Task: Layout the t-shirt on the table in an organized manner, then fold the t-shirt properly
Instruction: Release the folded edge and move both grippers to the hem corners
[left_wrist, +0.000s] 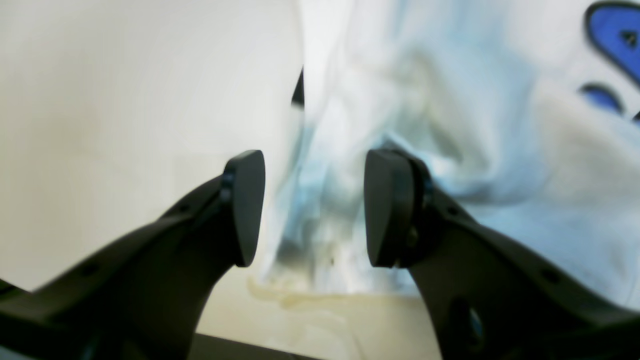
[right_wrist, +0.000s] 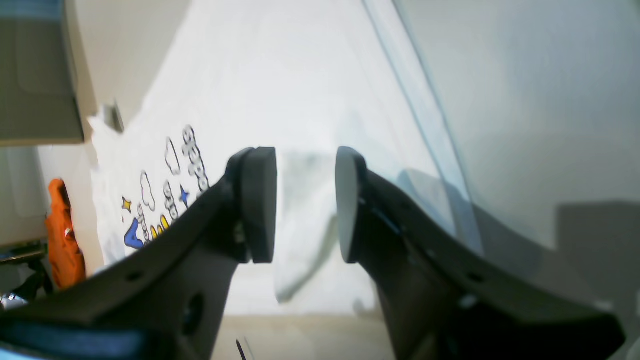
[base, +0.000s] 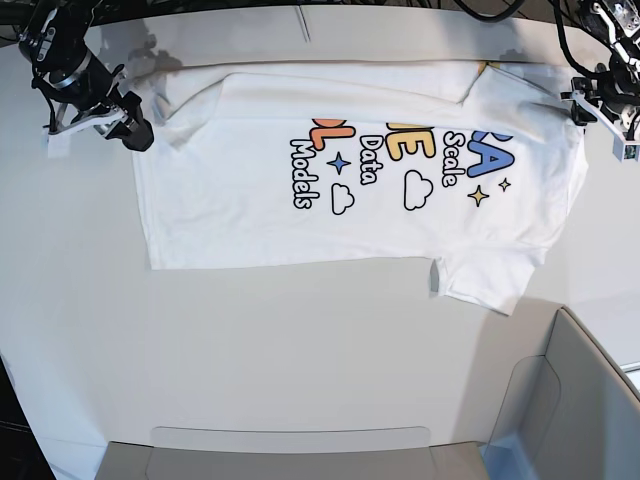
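The white t-shirt (base: 240, 200) lies flat on the white table (base: 300, 340), its print of coloured letters, clouds and stars facing up, and its far edge is folded over. My right gripper (base: 138, 133) sits at the shirt's far left corner. In the right wrist view the right gripper (right_wrist: 305, 200) is open, with a fold of the t-shirt (right_wrist: 300, 225) showing in the gap between its fingers. My left gripper (base: 583, 103) is at the shirt's far right edge by the sleeve. In the left wrist view it (left_wrist: 312, 200) stands part open over bunched t-shirt cloth (left_wrist: 450, 100).
A grey-white bin (base: 590, 400) stands at the near right corner, and a low grey tray (base: 290, 450) lies along the near edge. In the right wrist view an orange object (right_wrist: 62, 235) shows beyond the table at the left.
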